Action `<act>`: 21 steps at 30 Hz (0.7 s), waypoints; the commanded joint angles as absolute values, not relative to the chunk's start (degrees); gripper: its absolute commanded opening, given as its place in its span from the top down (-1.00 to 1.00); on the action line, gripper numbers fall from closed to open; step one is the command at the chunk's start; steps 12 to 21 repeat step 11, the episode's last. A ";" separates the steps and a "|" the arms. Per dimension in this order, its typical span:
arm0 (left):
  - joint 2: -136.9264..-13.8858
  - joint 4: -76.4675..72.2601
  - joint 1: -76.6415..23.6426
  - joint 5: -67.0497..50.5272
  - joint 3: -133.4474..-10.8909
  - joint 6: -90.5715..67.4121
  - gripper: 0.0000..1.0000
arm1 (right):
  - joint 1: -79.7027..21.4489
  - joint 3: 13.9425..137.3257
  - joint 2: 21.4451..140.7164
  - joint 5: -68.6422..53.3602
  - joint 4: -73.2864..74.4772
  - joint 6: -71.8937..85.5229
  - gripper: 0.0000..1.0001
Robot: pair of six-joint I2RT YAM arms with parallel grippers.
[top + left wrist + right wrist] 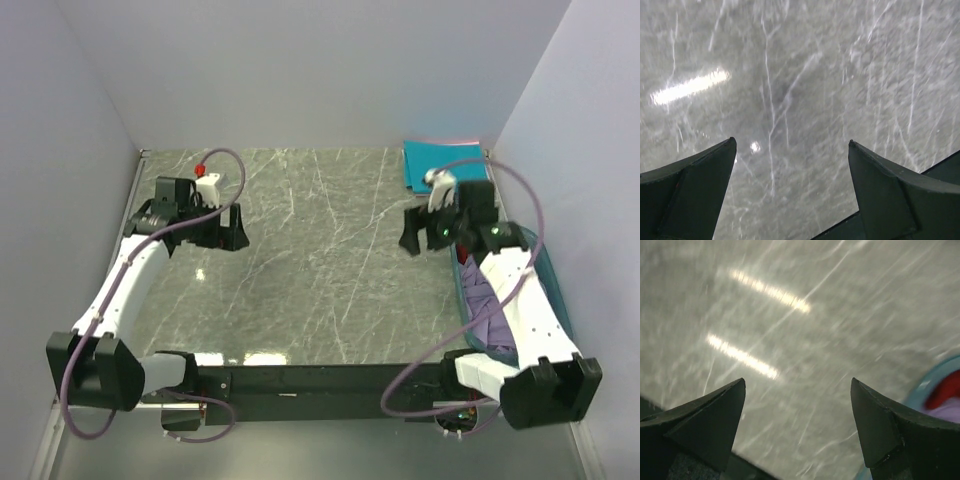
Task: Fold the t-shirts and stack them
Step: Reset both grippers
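Note:
A folded teal t-shirt point(440, 166) lies at the back right corner of the table, with a pink t-shirt's edge point(452, 141) showing under it. A lavender t-shirt point(486, 300) lies crumpled in the teal basket point(549, 264) under my right arm. In the right wrist view the basket rim point(936, 372) shows at the right edge, with red cloth point(946, 390) and lavender cloth point(951, 413) inside. My right gripper point(420, 238) point(798, 380) hangs open and empty over bare marble, left of the basket. My left gripper point(230, 232) point(791, 141) is open and empty over the table's left side.
The marble table point(320, 260) is walled in by white panels at the back and on both sides. A black rail point(320, 378) with both arm bases runs along the near edge. Cables loop over each arm.

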State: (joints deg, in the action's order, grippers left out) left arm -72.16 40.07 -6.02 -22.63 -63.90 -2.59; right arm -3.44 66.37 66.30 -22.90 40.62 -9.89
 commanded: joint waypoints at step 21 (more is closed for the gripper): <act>-60.12 40.08 -6.06 -16.53 -54.49 2.29 -0.99 | -11.25 53.09 53.88 -17.05 44.21 -10.37 -0.85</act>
